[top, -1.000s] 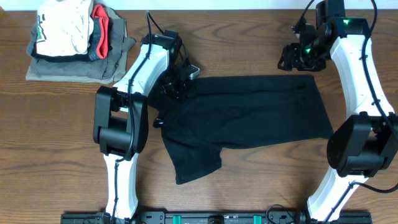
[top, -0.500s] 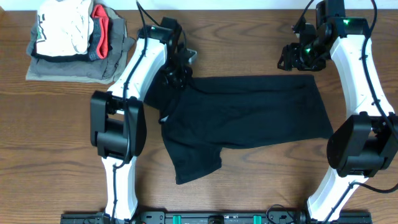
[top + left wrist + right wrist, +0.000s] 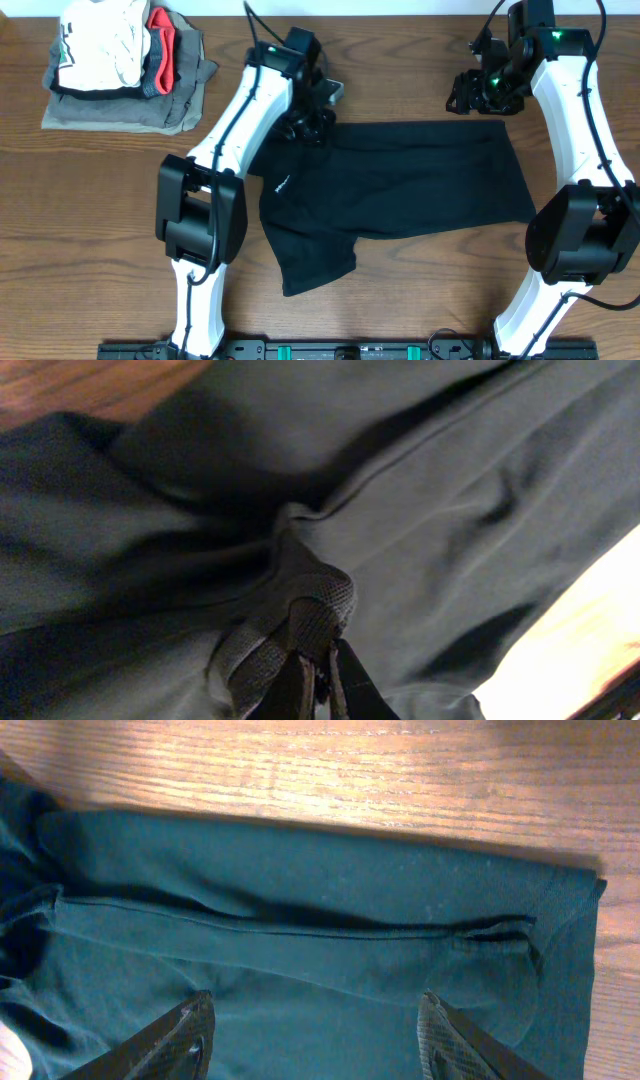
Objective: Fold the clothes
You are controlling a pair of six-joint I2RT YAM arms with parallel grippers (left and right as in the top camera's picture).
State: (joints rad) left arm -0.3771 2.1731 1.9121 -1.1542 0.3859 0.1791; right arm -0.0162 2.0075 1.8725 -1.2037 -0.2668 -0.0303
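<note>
Brown wood-grain table (image 3: 90, 200) shows in every view, with bright glare along the shirt's edge in both wrist views. A black T-shirt (image 3: 420, 180) lies rumpled on it, stretched between the two arms. The left gripper (image 3: 312, 125) is pressed together on a bunched fold of the shirt, cloth wrapped around its tips. The right gripper (image 3: 470, 95) stands spread, a seamed edge of the shirt directly beneath it. A pile of folded clothes (image 3: 120, 70) sits well to the left of the left gripper.
</note>
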